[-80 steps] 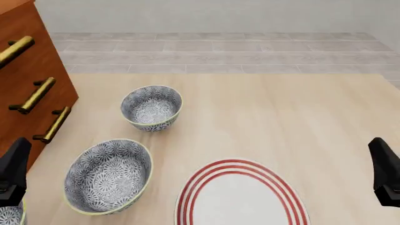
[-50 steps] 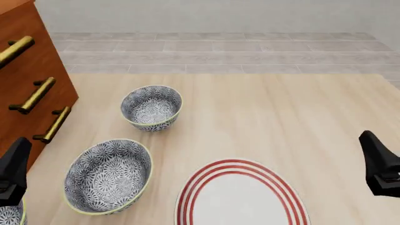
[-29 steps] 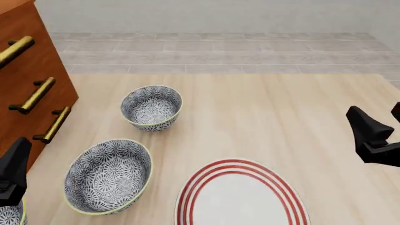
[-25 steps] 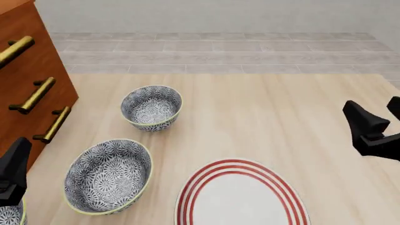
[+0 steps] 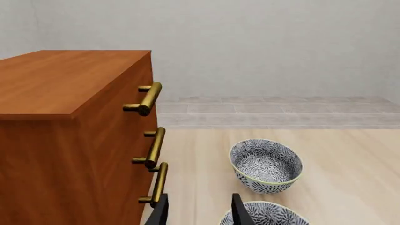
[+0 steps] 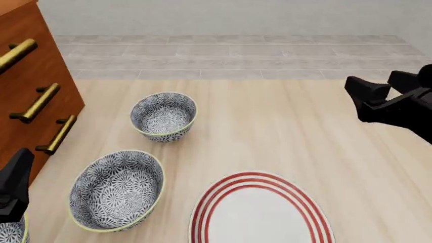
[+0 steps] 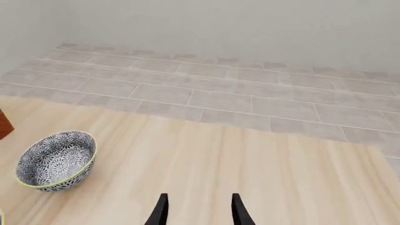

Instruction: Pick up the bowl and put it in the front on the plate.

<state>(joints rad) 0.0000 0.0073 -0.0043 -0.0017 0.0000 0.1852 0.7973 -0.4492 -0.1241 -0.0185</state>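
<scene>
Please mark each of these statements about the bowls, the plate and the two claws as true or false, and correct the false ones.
1. The plate has nothing on it. True.
2. The right claw holds a bowl. False: it is open, holds nothing, and hangs over bare table far from the bowls.
3. The far bowl stands upright on the table. True.
4. The near bowl rests on the plate. False: it stands on the table to the left of the plate, apart from it.
5. The wooden cabinet stands on the right side of the table. False: it is on the left side, beside the bowls.
</scene>
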